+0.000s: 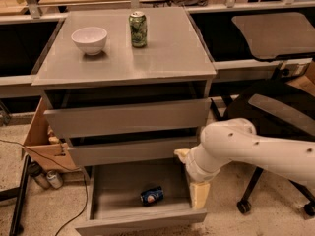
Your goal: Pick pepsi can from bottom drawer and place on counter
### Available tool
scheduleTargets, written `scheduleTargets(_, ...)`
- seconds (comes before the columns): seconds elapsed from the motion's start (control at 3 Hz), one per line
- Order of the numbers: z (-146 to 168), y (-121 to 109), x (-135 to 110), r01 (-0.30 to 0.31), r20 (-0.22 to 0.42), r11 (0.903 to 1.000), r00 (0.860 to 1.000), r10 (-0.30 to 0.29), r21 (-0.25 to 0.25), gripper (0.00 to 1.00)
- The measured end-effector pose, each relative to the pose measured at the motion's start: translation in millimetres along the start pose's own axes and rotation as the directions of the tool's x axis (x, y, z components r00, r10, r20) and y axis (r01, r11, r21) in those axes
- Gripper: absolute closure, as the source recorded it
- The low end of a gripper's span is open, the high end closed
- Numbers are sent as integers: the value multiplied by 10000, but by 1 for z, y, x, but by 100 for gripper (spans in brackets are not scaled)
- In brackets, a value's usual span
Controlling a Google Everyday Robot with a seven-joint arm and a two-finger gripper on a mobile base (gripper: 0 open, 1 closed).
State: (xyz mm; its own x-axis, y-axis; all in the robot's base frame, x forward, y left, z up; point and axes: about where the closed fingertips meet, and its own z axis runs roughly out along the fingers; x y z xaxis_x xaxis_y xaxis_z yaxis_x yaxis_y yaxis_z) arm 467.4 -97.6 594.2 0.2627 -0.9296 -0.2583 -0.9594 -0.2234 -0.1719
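Note:
The pepsi can is blue and lies on its side on the floor of the open bottom drawer, near the middle. My gripper hangs at the end of the white arm, over the drawer's right side wall, to the right of the can and apart from it. It holds nothing that I can see. The grey counter is the cabinet's top, above the two shut upper drawers.
A green can and a white bowl stand on the back of the counter. A black office chair is close on the right. A cardboard box and bottles sit on the floor at left.

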Motion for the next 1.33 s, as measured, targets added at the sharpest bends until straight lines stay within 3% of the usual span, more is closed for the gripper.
scheduleTargets(0.33, 47, -5, 0, 318, 359, 9995, 9989, -315, -73, 0)
scheduleTargets(0.67, 103, -15, 7, 350, 742, 9992, 9966, -362, 175, 0)
scheduleTargets(1.0, 185, -38, 21, -28, 1484, 9976, 9889, -76, 695, 0)
scheduleTargets(1.33, 242, -53, 28, -494, 2061, 9962, 9780, 337, 715, 0)
